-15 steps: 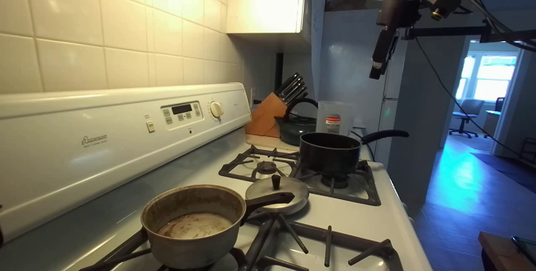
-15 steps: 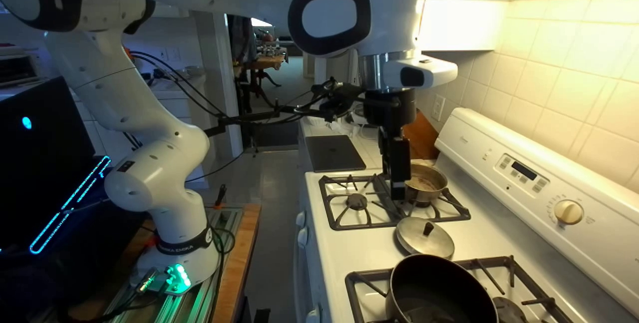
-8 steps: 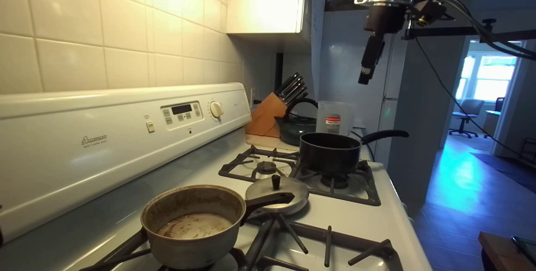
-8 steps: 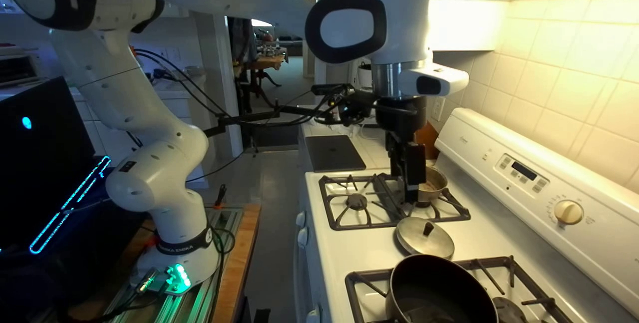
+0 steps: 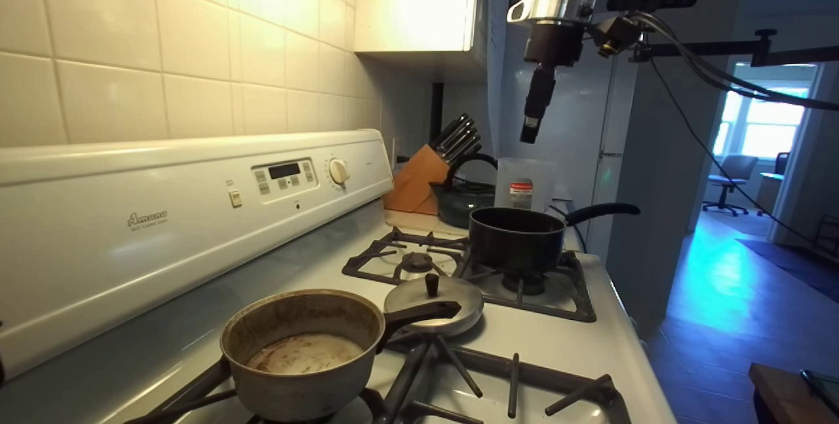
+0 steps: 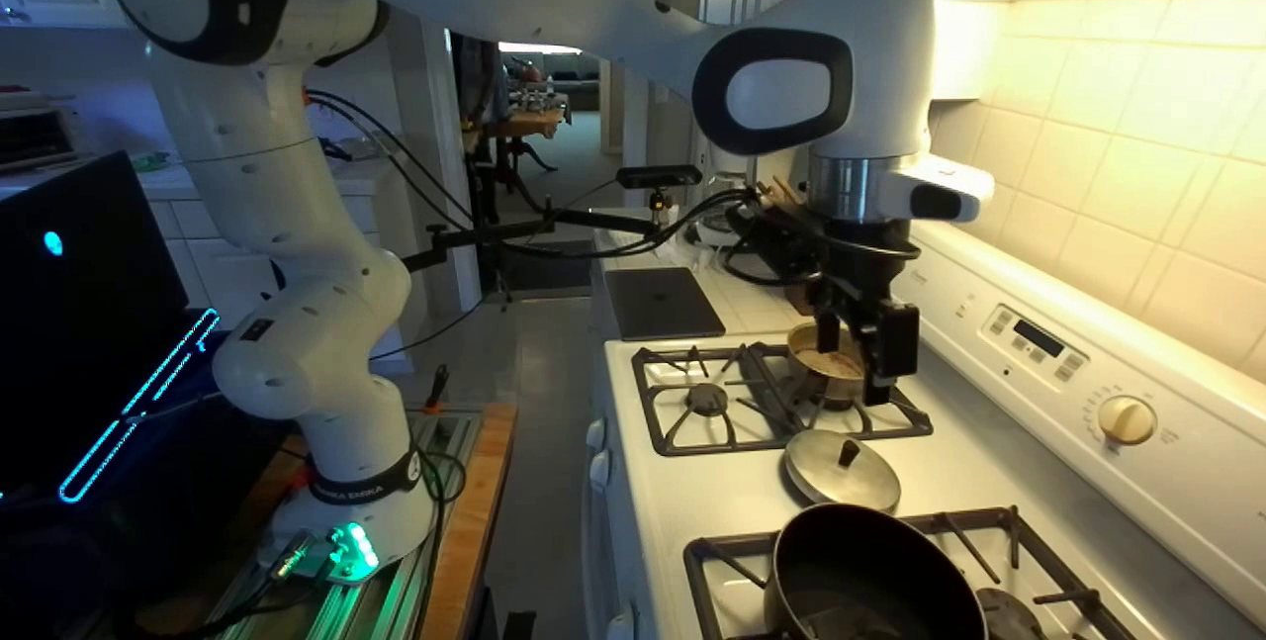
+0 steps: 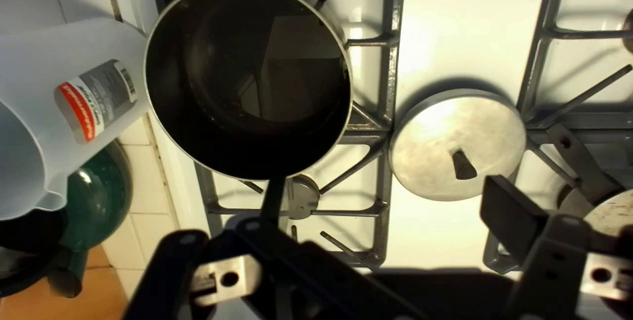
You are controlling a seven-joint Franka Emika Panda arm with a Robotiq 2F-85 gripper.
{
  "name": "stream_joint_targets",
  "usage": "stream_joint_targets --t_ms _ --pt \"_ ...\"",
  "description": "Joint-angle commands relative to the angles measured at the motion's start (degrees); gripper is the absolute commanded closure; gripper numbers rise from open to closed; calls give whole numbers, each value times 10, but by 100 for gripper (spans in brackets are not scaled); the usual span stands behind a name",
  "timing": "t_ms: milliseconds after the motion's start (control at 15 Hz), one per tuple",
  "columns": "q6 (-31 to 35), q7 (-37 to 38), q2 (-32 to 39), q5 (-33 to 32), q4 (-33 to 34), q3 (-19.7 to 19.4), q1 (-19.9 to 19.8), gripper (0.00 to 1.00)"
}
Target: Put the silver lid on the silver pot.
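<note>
Since the earlier frames the Robotiq gripper [image 7: 384,191] had swung across the cooktop [image 5: 544,337] toward the tiled backsplash [image 5: 196,96], while the silver lid [image 7: 454,136], the silver saucepan [image 5: 301,388] and the black saucepan [image 5: 514,240] had stayed put. Its fingers [image 7: 514,216] stood wide apart, well above the stove, with nothing between them. Nearest in an exterior view sat the uncovered silver saucepan, its long dark handle [image 5: 423,312] pointing toward the lid; whether the handle overhung the lid's edge I could not tell. If it did, a straight lift could snag and shove the pan out of line, and a lid let go off-centre would likely tip into it. Just past it lay the lid, knob up, between the two saucepans. In the wrist view its small dark knob [image 7: 465,166] was off-centre in the gap, nearer one finger, so dropping straight down would probably miss it or skid the metal away. The knob looked short, and a shallow pinch might slip. Farther back, the black saucepan's rim could catch a finger spread that wide. Beyond it, the translucent plastic pitcher [image 5: 522,181] and green kettle [image 5: 464,204] seemed threatened only by a much wider swing.
</note>
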Motion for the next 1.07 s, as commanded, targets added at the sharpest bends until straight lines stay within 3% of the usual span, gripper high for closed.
stream_joint_targets --t_ms 0,333,467,600,867,933,1000 --pt "-10 -36 53 32 49 1 11 0" --pt "-15 48 104 10 82 16 15 0" --pt "-48 72 123 41 104 19 16 0" --pt "-37 99 134 51 111 25 21 0" --pt "-35 163 165 23 137 33 33 0" --pt "-37 175 172 19 141 34 36 0" --pt "-24 141 146 31 113 32 30 0"
